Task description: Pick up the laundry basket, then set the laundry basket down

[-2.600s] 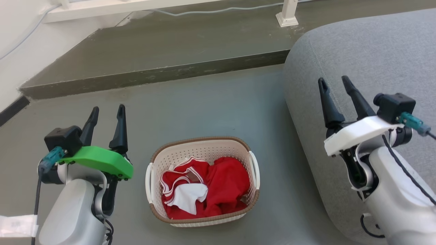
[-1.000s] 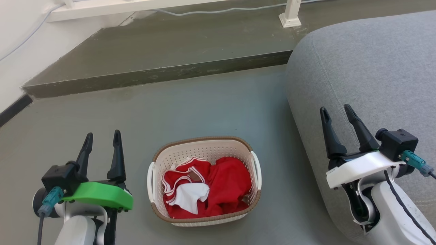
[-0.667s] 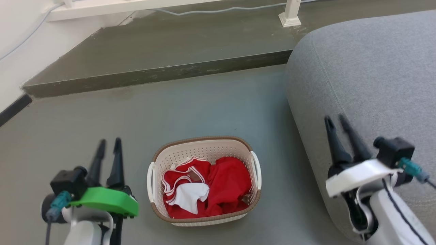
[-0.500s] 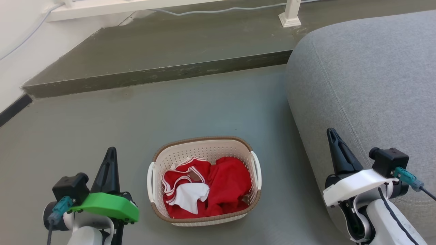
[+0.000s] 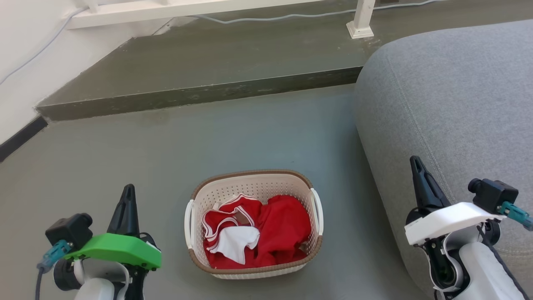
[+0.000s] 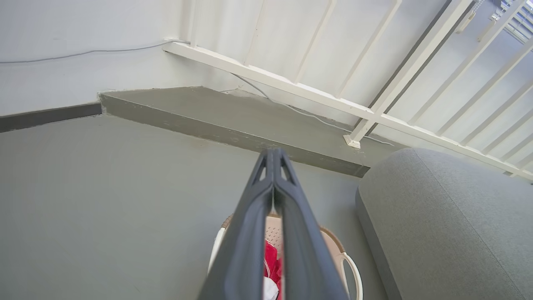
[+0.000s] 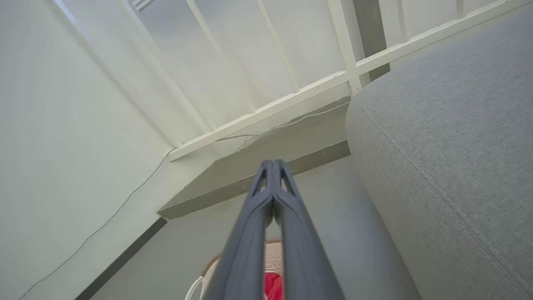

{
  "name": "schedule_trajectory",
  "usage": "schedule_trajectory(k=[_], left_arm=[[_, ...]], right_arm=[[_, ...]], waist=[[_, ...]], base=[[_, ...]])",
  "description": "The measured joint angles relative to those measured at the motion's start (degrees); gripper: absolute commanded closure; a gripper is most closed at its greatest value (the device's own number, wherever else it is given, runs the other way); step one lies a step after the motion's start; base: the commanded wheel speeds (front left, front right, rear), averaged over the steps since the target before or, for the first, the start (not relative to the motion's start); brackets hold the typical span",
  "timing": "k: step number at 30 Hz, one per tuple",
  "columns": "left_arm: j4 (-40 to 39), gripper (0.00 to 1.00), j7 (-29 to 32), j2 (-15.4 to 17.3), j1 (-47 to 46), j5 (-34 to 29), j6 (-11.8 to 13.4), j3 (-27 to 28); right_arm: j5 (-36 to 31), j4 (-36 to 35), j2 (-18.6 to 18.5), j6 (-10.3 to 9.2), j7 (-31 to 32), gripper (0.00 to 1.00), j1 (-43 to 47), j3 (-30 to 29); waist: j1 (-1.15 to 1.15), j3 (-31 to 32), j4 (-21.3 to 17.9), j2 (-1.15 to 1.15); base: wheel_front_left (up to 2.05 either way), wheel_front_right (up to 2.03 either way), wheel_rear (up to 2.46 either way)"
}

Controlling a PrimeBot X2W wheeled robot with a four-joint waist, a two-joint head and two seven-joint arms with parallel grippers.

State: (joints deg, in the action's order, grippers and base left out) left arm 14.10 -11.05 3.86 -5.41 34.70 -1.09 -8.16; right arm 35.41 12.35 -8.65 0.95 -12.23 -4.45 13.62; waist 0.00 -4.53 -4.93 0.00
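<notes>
The laundry basket [image 5: 254, 188] stands on the grey floor, cream and perforated with a brown rim and white side handles, holding red and white clothes [image 5: 258, 231]. My left gripper [image 5: 127, 192] is to its left, shut with nothing held, clear of the left handle [image 5: 189, 218]. On the other side my right gripper [image 5: 414, 163] is shut and empty too, over the sofa's edge, apart from the right handle [image 5: 318, 210]. Each wrist view shows its own gripper, left [image 6: 273, 155] and right [image 7: 272, 164], with fingertips pressed together, and the basket [image 6: 333, 250] [image 7: 272, 252] low behind the fingers.
A grey sofa [image 5: 454, 104] fills the right side, close to the basket. A raised concrete step [image 5: 187, 89] runs across the back, with a white railing post [image 5: 360, 18] and a cable on it. A white wall with a dark skirting [image 5: 18, 135] is at the left.
Both grippers went from open to shut and sank lower in the head view. The camera shifted slightly; the basket stayed on the floor.
</notes>
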Motion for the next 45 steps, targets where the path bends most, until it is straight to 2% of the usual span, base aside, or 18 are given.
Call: schedule_trajectory(k=[45], left_arm=[[0.8, 1.0, 9.3, -1.1, 0.0, 29.6, -3.4, 6.6]], right_arm=[[30.9, 1.3, 2.1, 2.81, 8.8, 1.0, 0.0, -9.7]], waist=[[0.0, 2.3, 2.6, 0.0]], base=[[0.0, 0.0, 0.0]])
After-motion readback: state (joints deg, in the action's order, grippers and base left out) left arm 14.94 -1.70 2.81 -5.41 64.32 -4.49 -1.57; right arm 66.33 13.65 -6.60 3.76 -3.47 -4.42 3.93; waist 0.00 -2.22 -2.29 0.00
